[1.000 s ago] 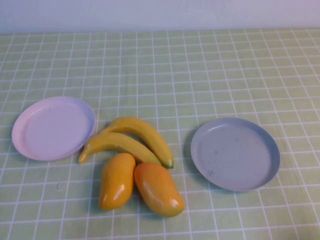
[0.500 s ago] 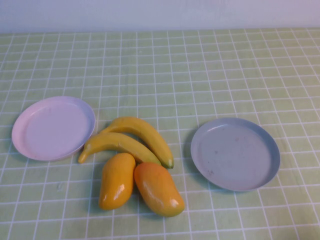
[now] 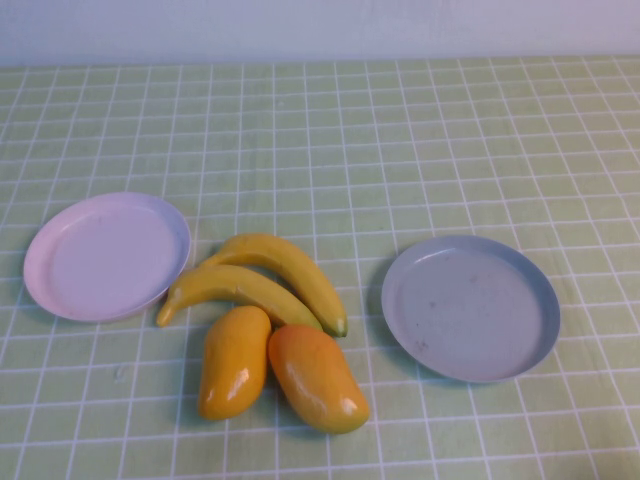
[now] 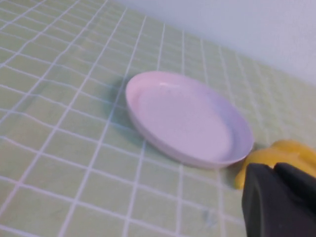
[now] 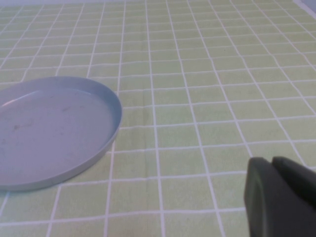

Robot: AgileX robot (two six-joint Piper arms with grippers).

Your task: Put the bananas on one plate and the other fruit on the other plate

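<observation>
Your left gripper (image 4: pixel 279 200) and right gripper (image 5: pixel 279 195) hover above the table; both shut. You have two bananas (image 3: pixel 262 280), two mangoes (image 3: pixel 275 370), two plates (image 3: pixel 107 256).

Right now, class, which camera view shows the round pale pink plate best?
The high view: the whole pale pink plate shows, empty, left of the curved yellow bananas. The left wrist view shows it close but slanted, with the left gripper low in the picture. The right wrist view misses it, showing the right gripper and grey-blue plate.
</observation>
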